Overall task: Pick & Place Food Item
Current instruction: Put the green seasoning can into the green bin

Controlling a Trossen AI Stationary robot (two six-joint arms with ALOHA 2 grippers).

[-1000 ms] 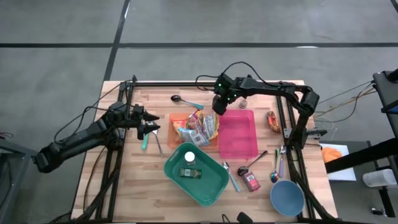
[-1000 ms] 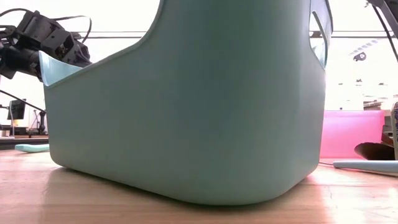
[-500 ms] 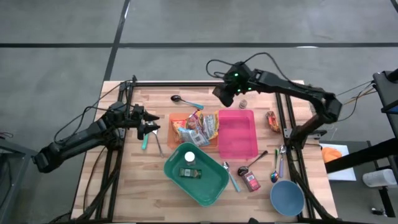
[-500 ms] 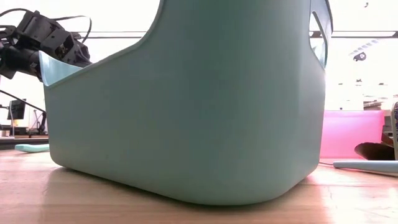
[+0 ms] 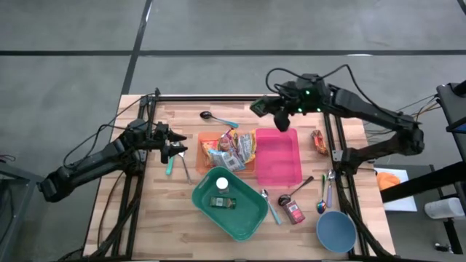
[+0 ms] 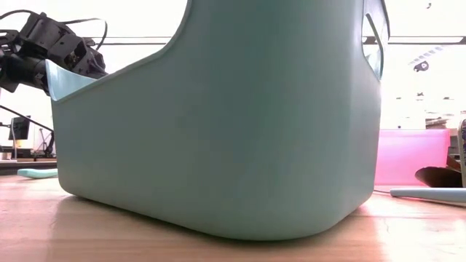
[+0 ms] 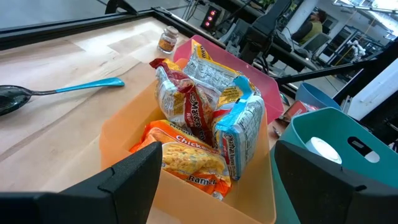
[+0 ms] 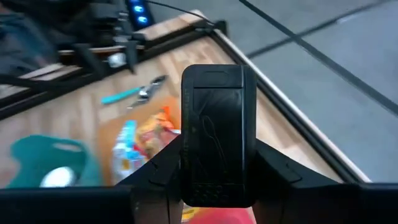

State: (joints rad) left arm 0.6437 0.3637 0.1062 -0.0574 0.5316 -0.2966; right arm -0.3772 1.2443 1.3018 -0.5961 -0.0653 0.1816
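My right gripper point(image 5: 263, 107) hangs high over the far end of the pink tray point(image 5: 278, 159), shut on a flat black rectangular packet point(image 8: 217, 134). An orange tray point(image 5: 207, 140) beside the pink one holds several ramen and snack packets point(image 7: 205, 118) standing and leaning against each other. My left gripper point(image 5: 179, 150) stands open just left of the orange tray, its fingers point(image 7: 134, 177) wide apart with nothing between them. It also shows at the top left of the low view point(image 6: 51, 44). My right gripper pinches the black packet between its two fingers point(image 8: 158, 174) by its two long side edges, at the lower end point(image 8: 186, 186). The packet sticks out lengthwise beyond the fingers. It is lifted clear, high above the trays and the table.
A teal bin point(image 5: 247, 218) near the front holds a white-capped bottle point(image 5: 221, 184) and fills the low view point(image 6: 218, 131). A red can point(image 5: 294, 212), spoons point(image 5: 322, 195), a blue bowl point(image 5: 336, 231), a wrapped bar point(image 5: 319, 140) and a small jar point(image 5: 285, 121) lie to the right.
My right gripper has risen from just above the gap between the orange and pink trays, going toward the table's far and right edges. It has tipped from pointing steeply down to a shallower slant. The black packet has stayed between its fingers.
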